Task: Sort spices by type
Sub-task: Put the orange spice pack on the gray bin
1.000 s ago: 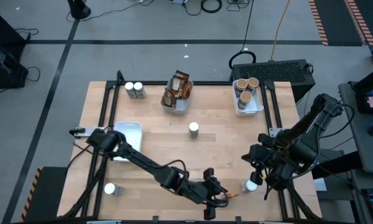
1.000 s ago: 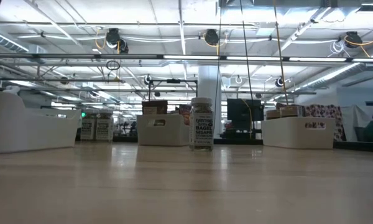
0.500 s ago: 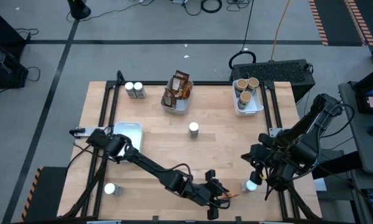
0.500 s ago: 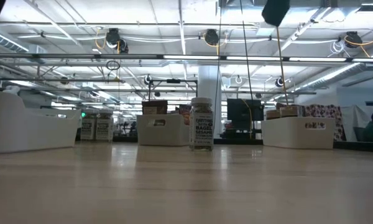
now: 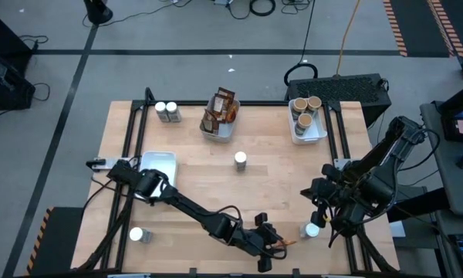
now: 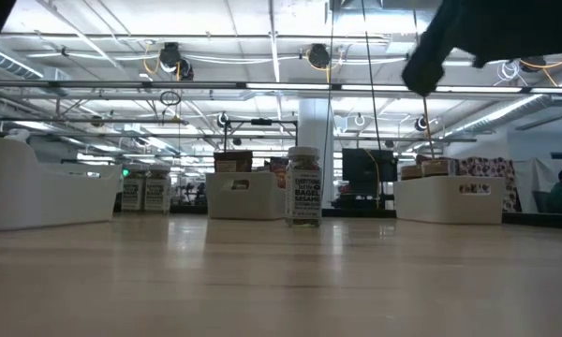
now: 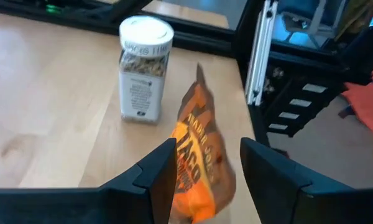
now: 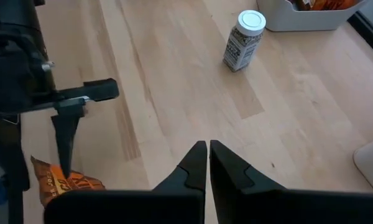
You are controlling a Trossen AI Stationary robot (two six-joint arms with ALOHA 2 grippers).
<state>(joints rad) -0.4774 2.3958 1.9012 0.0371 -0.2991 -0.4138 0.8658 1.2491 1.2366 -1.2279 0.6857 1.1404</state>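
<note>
A flat orange spice packet [image 7: 196, 163] is between the open fingers of the left gripper [image 7: 202, 165] at the near edge of the wooden bench [image 5: 270, 177], beside a white-capped glass jar [image 7: 143, 67]. The right gripper [image 8: 207, 163] is held clenched and empty near the bench's right edge. The packet should be lifted clear before being carried, so the jar is not knocked.

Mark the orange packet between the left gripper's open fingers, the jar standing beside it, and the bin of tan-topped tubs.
orange packet [image 7: 196, 158], left wrist view, on its printed front between the fingers.
jar [image 7: 143, 71], left wrist view, on its label below the white cap.
bin of tan-topped tubs [image 5: 321, 133], high view, on its white rim.
</note>
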